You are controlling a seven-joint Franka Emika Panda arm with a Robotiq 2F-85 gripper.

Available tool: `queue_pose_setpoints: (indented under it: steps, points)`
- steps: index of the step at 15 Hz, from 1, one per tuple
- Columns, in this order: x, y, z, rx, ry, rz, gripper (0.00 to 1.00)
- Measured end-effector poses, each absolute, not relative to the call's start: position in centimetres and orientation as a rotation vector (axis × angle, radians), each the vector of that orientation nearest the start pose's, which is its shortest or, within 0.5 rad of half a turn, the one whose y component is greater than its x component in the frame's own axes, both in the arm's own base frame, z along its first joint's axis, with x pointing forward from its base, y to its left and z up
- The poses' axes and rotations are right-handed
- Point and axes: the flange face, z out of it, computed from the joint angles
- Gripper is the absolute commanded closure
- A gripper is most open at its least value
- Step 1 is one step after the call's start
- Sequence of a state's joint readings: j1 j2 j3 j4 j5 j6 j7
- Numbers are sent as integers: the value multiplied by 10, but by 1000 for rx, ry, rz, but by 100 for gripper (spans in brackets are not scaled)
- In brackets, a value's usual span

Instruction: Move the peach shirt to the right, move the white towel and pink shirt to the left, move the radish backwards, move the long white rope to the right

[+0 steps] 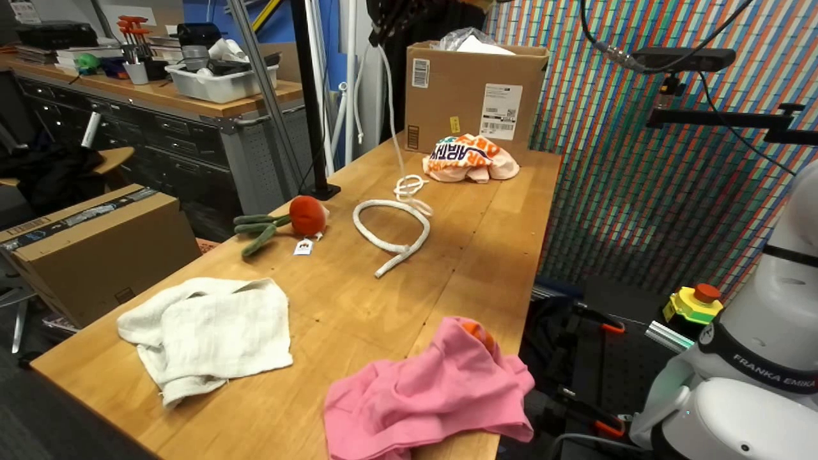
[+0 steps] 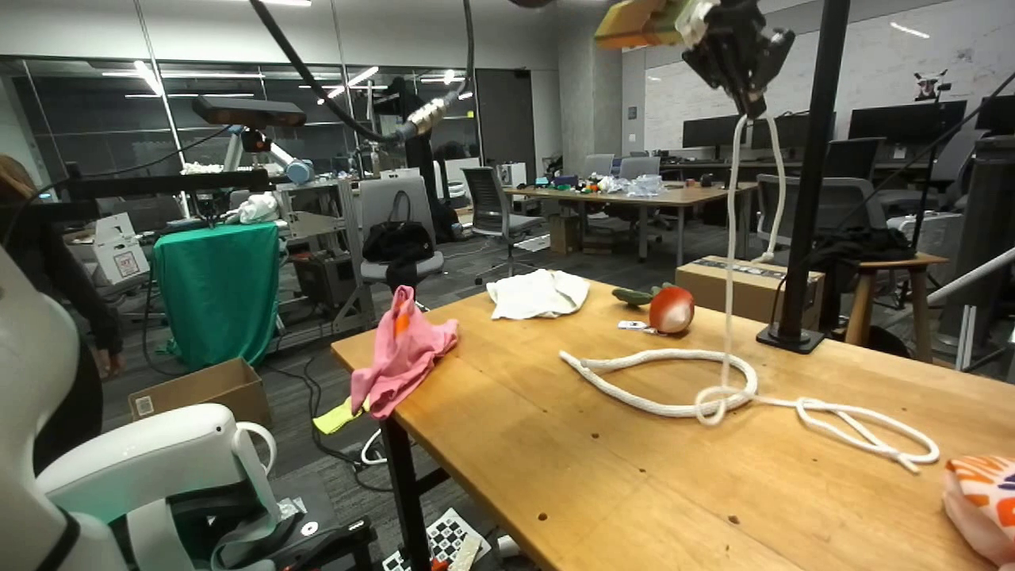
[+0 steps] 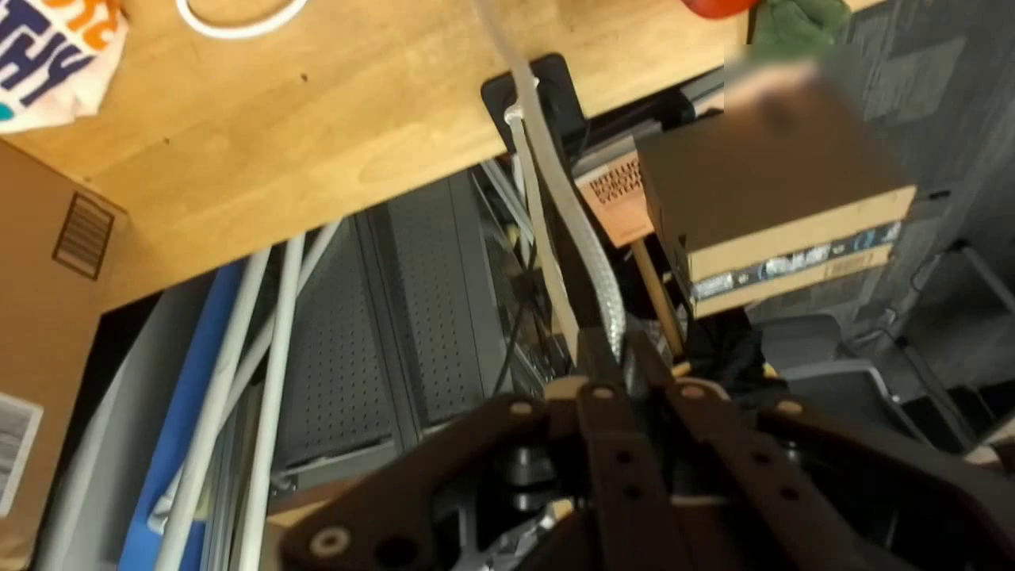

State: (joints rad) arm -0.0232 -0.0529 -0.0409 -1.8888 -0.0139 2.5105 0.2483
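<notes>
The gripper (image 2: 752, 111) pinches the rope (image 2: 674, 411) above the table (image 2: 603, 476), where its loops lie, and a hasty sideways pull could tighten their tangle or sweep the radish (image 2: 672, 308) off the table's edge, while the box (image 1: 466, 99) at the table's end holds clear plastic (image 1: 460, 37) and something white (image 1: 482, 47)

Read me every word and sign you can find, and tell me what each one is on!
"FRANKA EMIKA": the robot arm's black band.
"ARTHY": the peach shirt; its orange letters are too folded to be sure of.
"INTELLI...", "ROBOTI...", "SYSTEMS": an orange cover; some endings aren't clear.
Too small or blurred to read: the big box's labels, the smaller box's tape, the tag on the radish.
</notes>
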Motion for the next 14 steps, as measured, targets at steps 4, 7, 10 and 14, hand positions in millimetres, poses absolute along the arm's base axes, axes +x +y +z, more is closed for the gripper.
queue_pose_setpoints:
  steps: [4, 7, 10, 14]
  points:
    - [560, -27, 686, -2793, 487, -1236, 92]
    - [551, -23, 716, -2766, 519, -1331, 91]
    - [553, -33, 714, -2789, 563, -1352, 93]
    - [568, -63, 683, -2877, 641, -1320, 91]
